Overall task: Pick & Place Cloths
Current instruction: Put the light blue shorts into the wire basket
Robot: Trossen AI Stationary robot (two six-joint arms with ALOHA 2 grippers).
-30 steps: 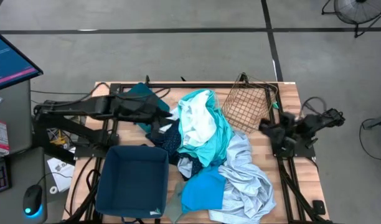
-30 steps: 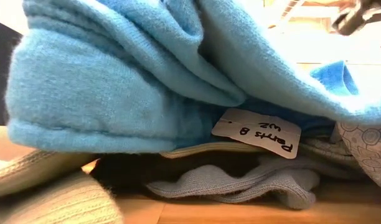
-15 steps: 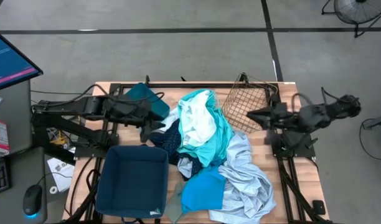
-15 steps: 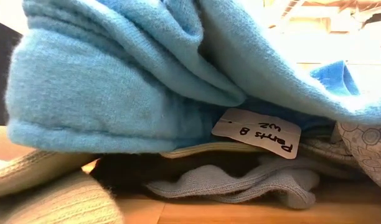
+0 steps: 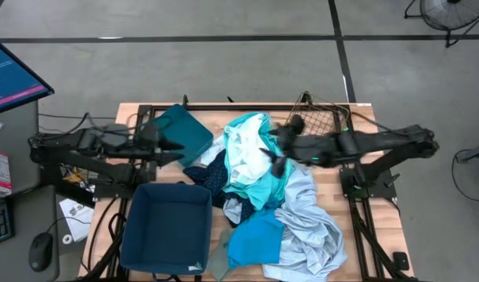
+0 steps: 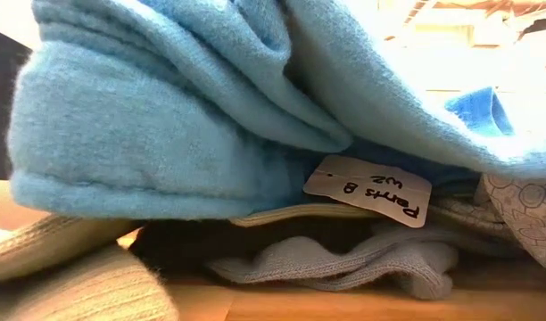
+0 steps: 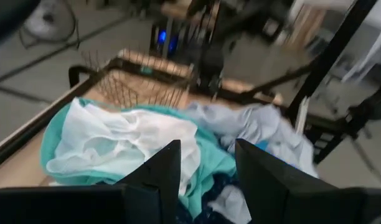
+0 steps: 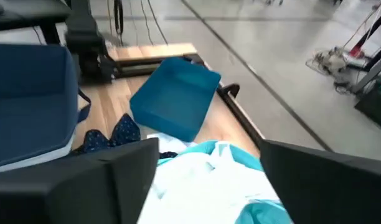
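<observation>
The cloths lie heaped mid-table: a turquoise-and-white one [image 5: 251, 153] on top, a navy dotted one [image 5: 212, 176] at its left, a pale grey-blue one [image 5: 310, 211] and a bright blue one [image 5: 255, 239] toward the near edge, and a small grey-green one [image 5: 218, 262] at the front. My right gripper [image 5: 277, 150] hangs open above the turquoise-and-white cloth [image 8: 209, 177], clear of it. My left gripper [image 5: 175, 145] is open beside the teal bin, left of the heap, with nothing between its fingers [image 7: 162, 180].
A teal bin [image 5: 185, 131] sits at the far left of the table and a dark-blue bin [image 5: 167, 227] at the near left. A wire-mesh basket [image 5: 314, 129] stands at the far right, beside the right arm. In the low view, pale blue fabric [image 6: 210, 98] with a paper tag [image 6: 368, 189] fills the picture.
My right arm has swung from the table's right edge and reached left, over the basket's near side to above the turquoise-and-white cloth, turning as it went; its fingers have opened. My left gripper has drawn back from the heap toward the table's left edge. The cloths have not moved.
</observation>
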